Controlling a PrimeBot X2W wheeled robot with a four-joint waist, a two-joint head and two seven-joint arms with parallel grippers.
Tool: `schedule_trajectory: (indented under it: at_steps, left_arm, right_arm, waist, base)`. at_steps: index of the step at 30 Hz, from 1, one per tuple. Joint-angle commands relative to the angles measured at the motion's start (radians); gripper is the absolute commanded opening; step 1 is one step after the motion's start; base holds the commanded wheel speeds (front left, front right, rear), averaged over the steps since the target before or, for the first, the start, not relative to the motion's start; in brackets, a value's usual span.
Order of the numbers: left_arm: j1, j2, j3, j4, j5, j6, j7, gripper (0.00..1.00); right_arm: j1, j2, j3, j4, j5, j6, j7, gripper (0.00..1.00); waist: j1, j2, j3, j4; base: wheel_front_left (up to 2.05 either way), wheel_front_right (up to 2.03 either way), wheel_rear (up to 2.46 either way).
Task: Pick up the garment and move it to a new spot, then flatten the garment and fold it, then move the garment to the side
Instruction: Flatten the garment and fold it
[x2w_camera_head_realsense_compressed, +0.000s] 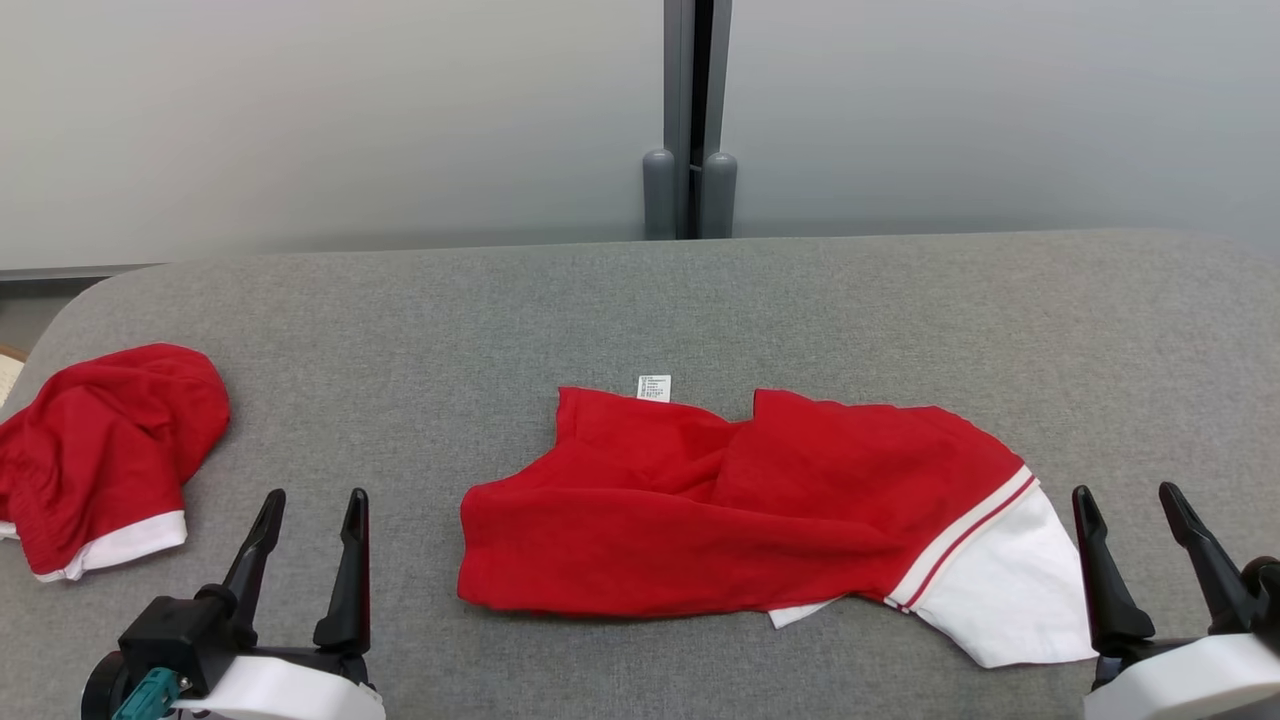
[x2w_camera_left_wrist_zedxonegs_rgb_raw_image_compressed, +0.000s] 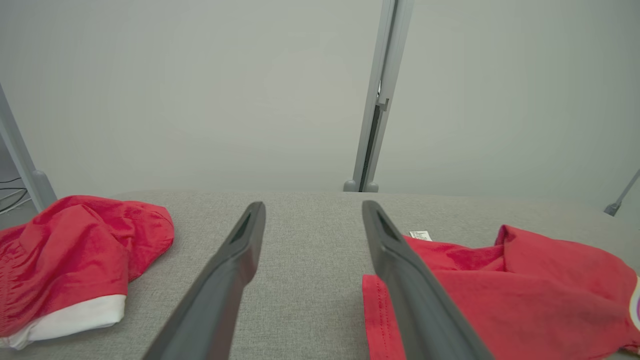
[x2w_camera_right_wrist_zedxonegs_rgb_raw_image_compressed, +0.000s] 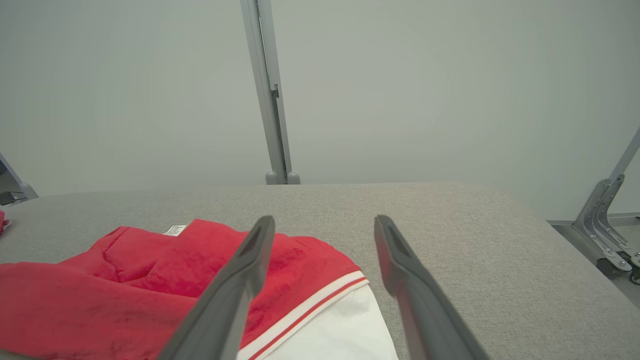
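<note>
garment (x2w_camera_head_realsense_compressed: 740, 510): rumpled, table (x2w_camera_head_realsense_compressed: 640, 300) centre | second garment (x2w_camera_head_realsense_compressed: 100, 450): far left | left gripper (x2w_camera_head_realsense_compressed: 316, 497): fingers spread, empty | right gripper (x2w_camera_head_realsense_compressed: 1125, 492): fingers spread, empty

Even, diffuse overhead light; soft faint shadows; no glare; sharp focus; mild wide-angle bending in wrist views.

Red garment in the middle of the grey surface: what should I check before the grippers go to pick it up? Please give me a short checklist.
1. The left gripper is open and empty: ok.
2. The right gripper is open and empty: ok.
3. The red-and-white garment lies free between both grippers: ok.
4. It is flat: not ok, crumpled below the care label.
5. The second red garment lies apart, at the left: ok.
6. How many layers it has at its edges: cannot tell.
</note>
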Motion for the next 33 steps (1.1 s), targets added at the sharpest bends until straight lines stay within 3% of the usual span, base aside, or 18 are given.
schedule_trajectory:
  at_steps: [1,7,19,27,28,29,30,33]
  left_arm:
    - [-0.007,0.007,-0.002,-0.003,0.005,0.004,0.004,1.00]
    - [-0.027,0.003,-0.024,-0.002,0.001,-0.006,0.034,1.00]
    - [-0.096,-0.073,-0.123,0.249,-0.129,-0.167,0.178,1.00]
    - [-0.145,-0.103,-0.144,0.353,-0.159,-0.220,0.204,1.00]
    - [-0.149,-0.106,-0.142,0.358,-0.165,-0.229,0.196,0.91]
    - [-0.154,-0.105,-0.142,0.365,-0.163,-0.234,0.190,0.08]
    - [-0.154,-0.108,-0.142,0.373,-0.170,-0.242,0.192,0.00]
    - [-0.167,-0.111,-0.146,0.388,-0.180,-0.255,0.198,0.00]
  right_arm:
    - [-0.001,-0.003,-0.001,-0.004,-0.004,0.000,0.005,1.00]
    - [-0.005,-0.001,-0.001,-0.008,-0.005,0.000,0.005,1.00]
    - [-0.036,-0.006,0.020,0.005,0.004,0.000,-0.005,1.00]
    - [-0.044,-0.004,0.023,0.012,0.005,0.000,-0.007,1.00]
    - [-0.047,-0.005,0.024,0.013,0.005,0.000,-0.006,1.00]
    - [-0.048,-0.005,0.025,0.013,0.005,0.000,-0.007,1.00]
    - [-0.048,-0.006,0.023,0.014,0.005,0.000,-0.008,1.00]
    - [-0.047,-0.004,0.018,0.016,0.005,0.000,-0.009,1.00]
  waist:
    - [0.0000,-0.0001,0.000,0.000]
    - [0.0000,-0.0001,0.009,0.001]
    - [0.0000,-0.0001,0.060,-0.020]
    - [0.0000,-0.0001,0.079,-0.026]
    - [0.0000,-0.0001,0.081,-0.027]
    - [0.0000,-0.0001,0.082,-0.028]
    - [0.0000,-0.0001,0.084,-0.028]
    - [0.0000,-0.0001,0.089,-0.030]
  base:
    - [0.00,0.00,0.00]
    - [0.00,0.00,0.00]
    - [0.00,0.00,0.00]
    - [0.00,0.00,0.00]
    - [0.00,0.00,0.00]
    - [0.00,0.00,0.00]
    - [0.00,0.00,0.00]
    - [0.00,0.00,0.00]
